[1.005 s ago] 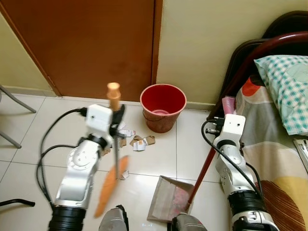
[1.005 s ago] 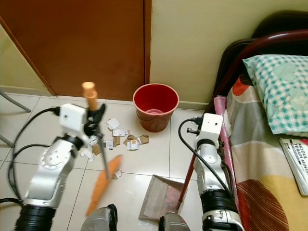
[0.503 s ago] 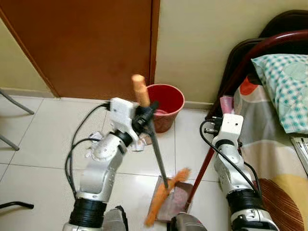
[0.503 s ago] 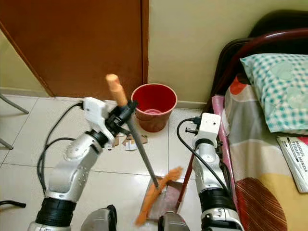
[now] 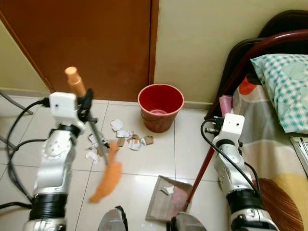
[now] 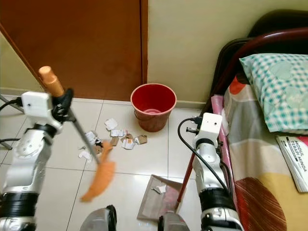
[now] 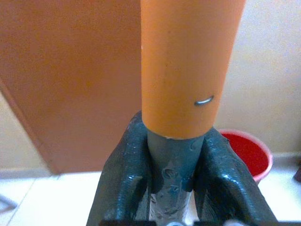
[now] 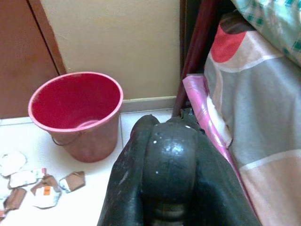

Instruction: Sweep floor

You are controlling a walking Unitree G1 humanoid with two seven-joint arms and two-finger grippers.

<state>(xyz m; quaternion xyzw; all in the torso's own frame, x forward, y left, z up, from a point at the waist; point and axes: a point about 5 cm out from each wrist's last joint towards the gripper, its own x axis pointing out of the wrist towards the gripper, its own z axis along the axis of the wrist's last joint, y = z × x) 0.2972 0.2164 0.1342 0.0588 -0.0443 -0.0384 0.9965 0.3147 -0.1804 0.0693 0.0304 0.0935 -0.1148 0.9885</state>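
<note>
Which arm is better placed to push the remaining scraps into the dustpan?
Left. Its gripper holds the broom, whose bristles sit beside the paper scraps. The right gripper is occupied steadying the dustpan handle.

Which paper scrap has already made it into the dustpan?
The white scrap lying in the dustpan, apart from the others scattered on the tiles near the red bucket and the broom.

I see a white tiled floor meeting a cream wall beside a brown wooden door. To my right stands a bed with a checked pillow.
</note>
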